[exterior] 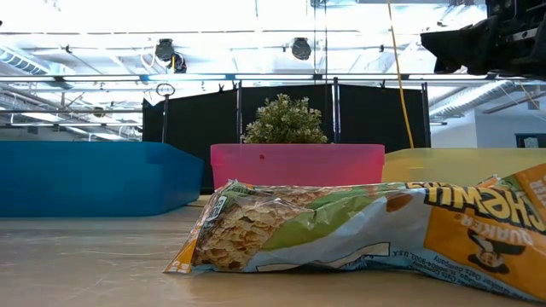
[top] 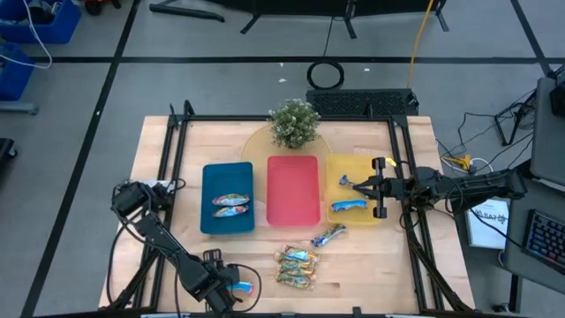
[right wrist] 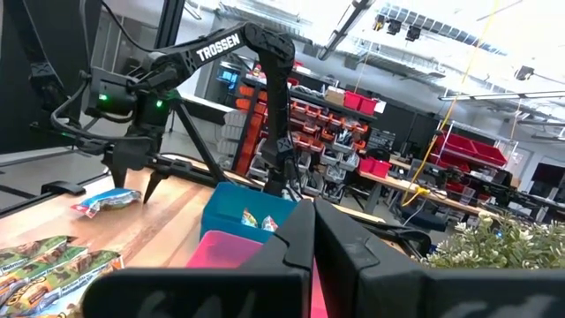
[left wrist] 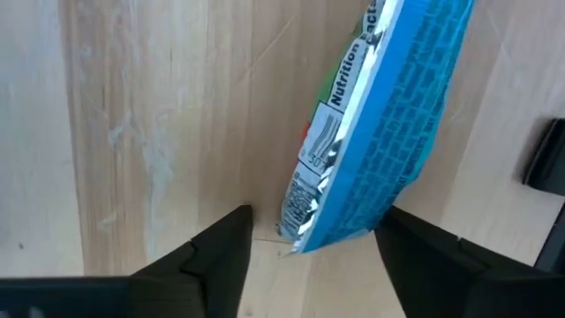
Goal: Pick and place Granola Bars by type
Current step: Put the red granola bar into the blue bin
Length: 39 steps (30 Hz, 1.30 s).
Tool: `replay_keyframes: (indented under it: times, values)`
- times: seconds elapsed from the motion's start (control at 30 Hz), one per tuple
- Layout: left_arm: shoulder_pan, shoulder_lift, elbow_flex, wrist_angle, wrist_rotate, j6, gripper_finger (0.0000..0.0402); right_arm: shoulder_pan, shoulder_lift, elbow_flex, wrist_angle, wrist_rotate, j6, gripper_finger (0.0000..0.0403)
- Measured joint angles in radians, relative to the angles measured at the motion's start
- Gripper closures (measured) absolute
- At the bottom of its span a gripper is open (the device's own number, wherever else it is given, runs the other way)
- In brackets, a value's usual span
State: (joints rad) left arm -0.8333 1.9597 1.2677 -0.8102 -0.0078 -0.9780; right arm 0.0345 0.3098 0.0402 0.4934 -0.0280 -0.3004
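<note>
My left gripper [left wrist: 313, 252] points down at the table's near left, open. Its fingers stand on either side of one end of a blue granola bar [left wrist: 388, 115] that lies flat on the wood [top: 240, 287]. I see no touch. Two bars [top: 229, 205] lie in the blue tray [top: 208, 181]. The yellow tray [top: 335, 168] holds two blue bars [top: 349, 206]. Another blue bar [top: 327, 235] and tan bars [top: 296, 267] lie on the table near the front. My right gripper [right wrist: 313, 234] hovers shut over the yellow tray.
The red tray [top: 292, 190] stands between the blue and yellow ones. A potted plant [top: 294, 123] is behind the trays. Black frame rails [top: 168, 168] run along both table sides. Bare wood lies between the left gripper and the tan bars.
</note>
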Motion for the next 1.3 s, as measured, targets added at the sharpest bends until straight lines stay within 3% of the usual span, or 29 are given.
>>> replay_keyframes:
  times: [0.23, 0.63, 0.8, 1.0, 1.3]
  values:
    - [0.020, -0.008, -0.001, 0.002, 0.076, -0.052, 0.0178, 0.000, 0.000, 0.000, 0.000, 0.000, -0.003, 0.0401]
    - [0.021, -0.027, -0.002, 0.049, 0.033, 0.036, 0.0090, 0.000, 0.000, 0.000, -0.005, 0.000, -0.004, 0.0401]
    - [0.026, -0.027, -0.002, 0.057, -0.002, 0.038, 0.0077, 0.000, 0.000, 0.000, -0.005, 0.000, -0.003, 0.0401]
    - [0.028, -0.028, -0.002, 0.057, -0.038, 0.041, 0.0099, 0.000, 0.000, 0.000, -0.005, 0.000, -0.018, 0.0401]
    - [0.030, -0.033, -0.046, 0.128, -0.012, 0.044, 0.0179, 0.000, 0.000, 0.000, -0.005, 0.000, -0.026, 0.0401]
